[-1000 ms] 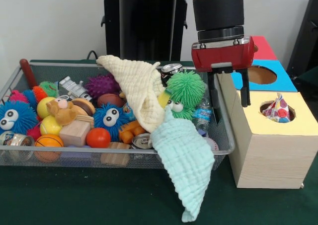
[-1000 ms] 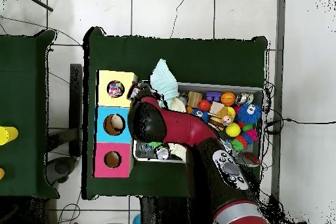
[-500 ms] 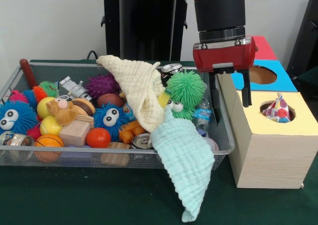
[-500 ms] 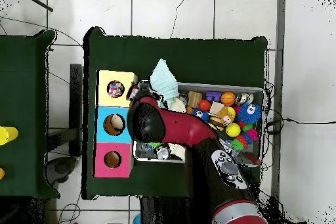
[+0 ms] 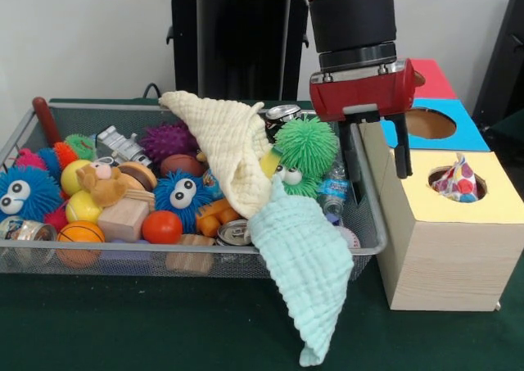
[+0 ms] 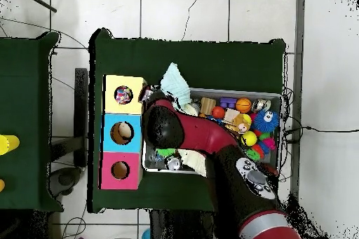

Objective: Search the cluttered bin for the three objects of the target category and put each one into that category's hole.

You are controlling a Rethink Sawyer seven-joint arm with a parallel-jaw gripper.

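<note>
Inside yellow hole [image 5: 455, 183], patterned cloth [image 5: 458, 179].

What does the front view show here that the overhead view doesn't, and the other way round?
Only the front view shows the claw, open and empty, between the green fuzzy ball and the box. Only the overhead shows all three holes, including the pink section's hole. Both show patterned cloth in the yellow section's hole.

Even, bright indoor light falls from above, casting only a soft shadow under the hanging cloth [image 5: 304, 269] on the green table [image 5: 123, 322], without glare.
</note>
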